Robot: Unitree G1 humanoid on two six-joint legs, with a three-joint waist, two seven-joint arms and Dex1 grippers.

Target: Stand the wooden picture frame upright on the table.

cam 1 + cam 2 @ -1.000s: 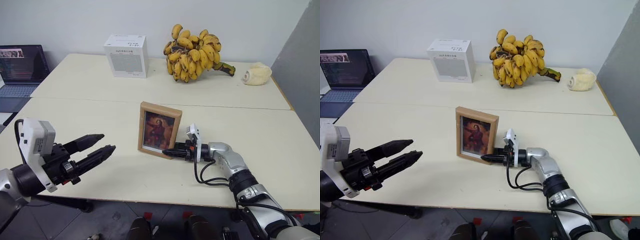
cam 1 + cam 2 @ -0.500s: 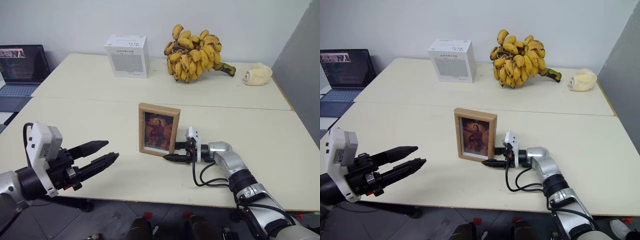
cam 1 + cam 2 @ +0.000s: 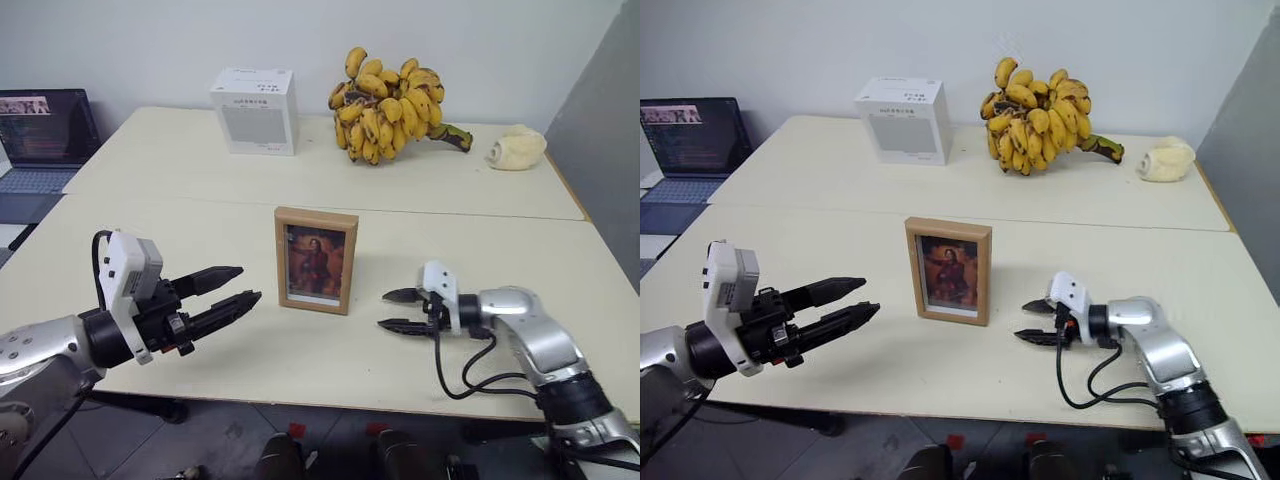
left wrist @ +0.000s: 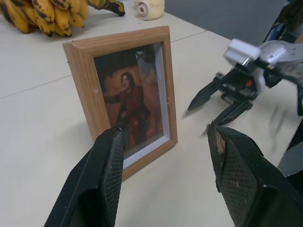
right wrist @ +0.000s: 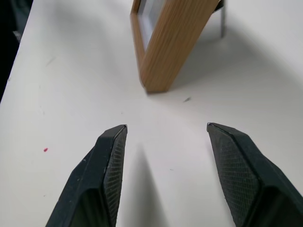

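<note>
- The picture frame (image 3: 316,260) stands upright on the counter (image 3: 200,225); light, stiff, easily tipped.
- Best held by its wooden side edges.
- Left claw (image 3: 236,288) and right claw (image 3: 397,311) flank the frame, both released, empty.

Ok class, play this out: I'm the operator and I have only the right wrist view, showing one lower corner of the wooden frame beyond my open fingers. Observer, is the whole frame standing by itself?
Observer: Yes. The head views show the wooden picture frame upright on the table, with nothing touching it.
Operator: Where is the other arm?
Observer: The left gripper hovers open on the frame's opposite side, apart from it and pointing toward it.
Operator: What lies beyond the frame?
Observer: A white box and a bunch of bananas sit at the table's far side.
</note>
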